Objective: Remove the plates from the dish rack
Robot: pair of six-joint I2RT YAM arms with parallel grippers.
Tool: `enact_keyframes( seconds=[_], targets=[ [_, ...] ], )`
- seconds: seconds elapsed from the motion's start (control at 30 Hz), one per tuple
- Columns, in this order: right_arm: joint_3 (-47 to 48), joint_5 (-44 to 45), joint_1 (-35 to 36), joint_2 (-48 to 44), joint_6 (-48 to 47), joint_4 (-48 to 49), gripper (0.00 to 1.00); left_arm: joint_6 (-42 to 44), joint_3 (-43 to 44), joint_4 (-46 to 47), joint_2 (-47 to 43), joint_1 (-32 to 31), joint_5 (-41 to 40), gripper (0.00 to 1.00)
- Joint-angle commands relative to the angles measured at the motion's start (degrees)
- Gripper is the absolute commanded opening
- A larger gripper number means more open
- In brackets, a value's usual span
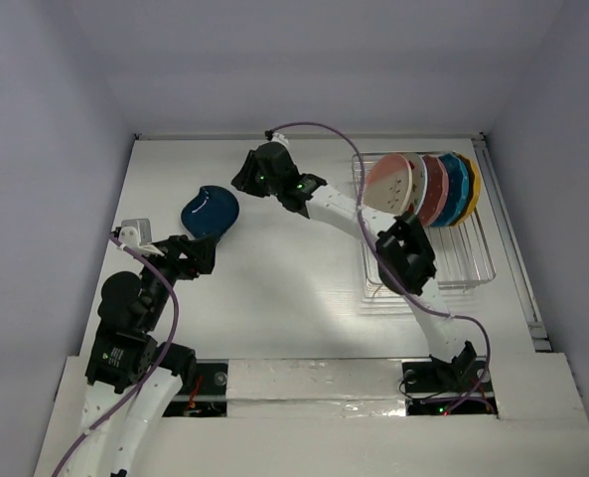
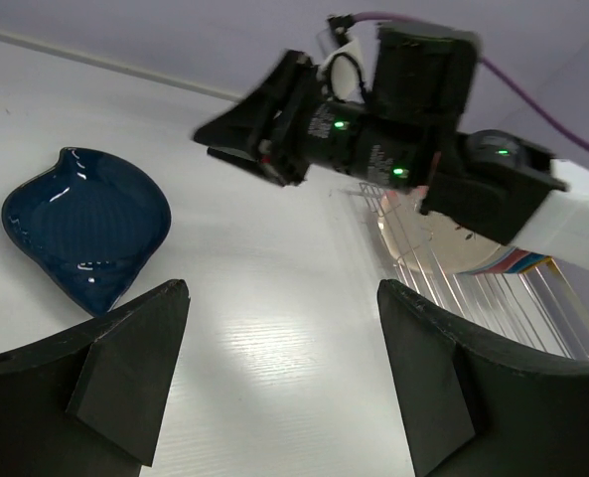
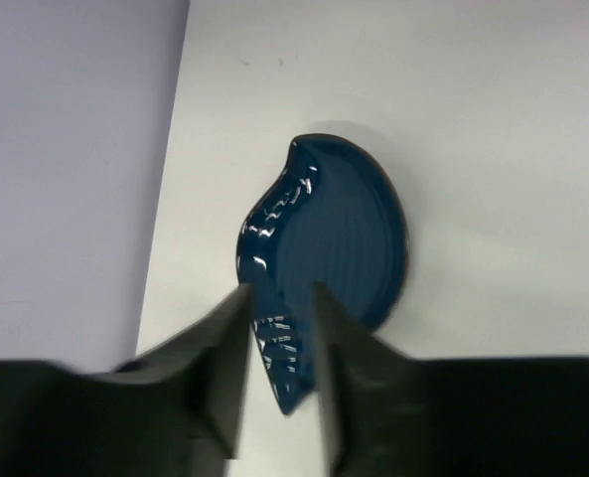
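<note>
One dark blue plate point(image 1: 210, 211) on table point(image 1: 284, 288) — five plates point(image 1: 433, 189) in dish rack point(image 1: 465, 266).

Black-and-white arms point(image 1: 339, 211), purple cables point(image 1: 314, 124).

A dark blue plate point(image 1: 210, 211) at ten o'clock on the white table point(image 1: 274, 288); at two o'clock the silvery rack point(image 1: 463, 263) holds cream-and-pink dotted, pink, teal and yellow plates point(image 1: 391, 184).

I saw the dark blue plate point(image 1: 210, 211) lying flat, well left of the wire dish rack point(image 1: 463, 260); the other plates point(image 1: 428, 189) stood upright, packed at its far end.
</note>
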Motion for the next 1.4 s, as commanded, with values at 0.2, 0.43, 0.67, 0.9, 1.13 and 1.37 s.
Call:
enact_keyframes(
  seconds=[0.2,0.43,0.67,0.9,1.13,1.37],
  targets=[
    [-24.63,18.0,-1.41,-29.76,-21.89,0.52,0.0,0.24,0.24,1.91,0.88,-0.27,0.68,0.3],
    [-46.88,26.55,-12.65,-54.29,-27.53,-8.44,0.14,0.24,0.15,2.26,1.23,0.25,0.41,0.09],
    [-56.56,22.5,-23.12,-68.02,-28.15,-8.97,0.6,0.59,0.33,2.09,2.11,0.25,1.03,0.38],
    [-57.88,16.79,-29.36,-65.57,-27.97,-6.52,0.59,0.5,0.15,2.35,2.46,0.78,1.91,0.53],
    [-57.71,11.35,-32.18,-58.54,-26.65,-1.95,0.57,0.59,0.06,2.44,2.81,0.78,2.17,0.59],
    [-56.22,11.68,-32.79,-52.92,-26.83,-0.01,0.52,0.59,0.06,2.61,2.72,0.78,2.26,0.59]
  ],
)
